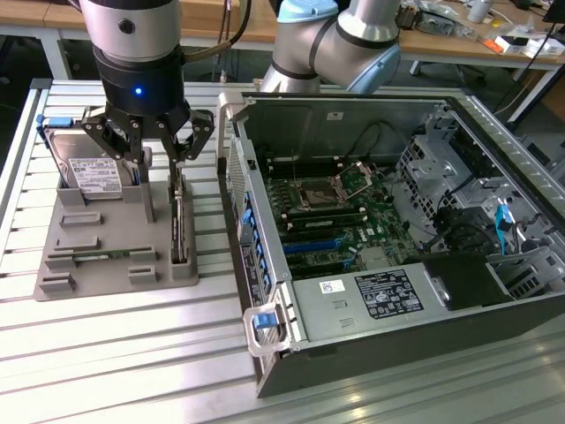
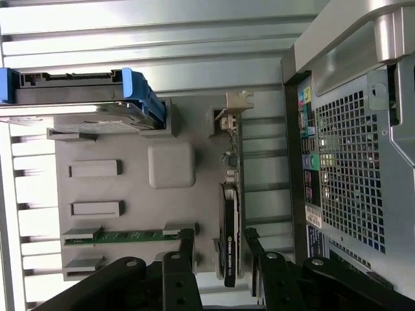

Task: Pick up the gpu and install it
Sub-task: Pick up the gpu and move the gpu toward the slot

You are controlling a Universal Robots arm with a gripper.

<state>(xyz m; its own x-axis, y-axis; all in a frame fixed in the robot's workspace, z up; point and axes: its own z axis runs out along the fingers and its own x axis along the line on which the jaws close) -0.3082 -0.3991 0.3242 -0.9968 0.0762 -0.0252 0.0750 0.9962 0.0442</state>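
Hangs with the gripper spread wide and clamped on nothing, one finger to either side of the gpu; cannot tell of any contact between pads and card. Looks down the same line in the wrist view, gripper astride the gpu, card edge-on between the fingers. Finds the card standing on its long edge in a slot of the grey holder, on the side nearest the computer case, metal bracket toward the end with the hard drive. Reads as light, thin and stiff: a rigid green board with a black block on one face, unlikely to flex but probably fragile at its small parts and at the contact edge down in the slot. Judged best taken across its thickness along the upper edge, near mid-length so as not to swing, one pad on the bare back and one on the block, away from the bracket. Smooth faces, so probably somewhat slippery; calls for a firm but not crushing squeeze. Further out on the holder, has that hard drive upright in blue rails and a memory stick standing on its long edge. Beyond, shows the case open with its motherboard bare, all on the slatted metal table.
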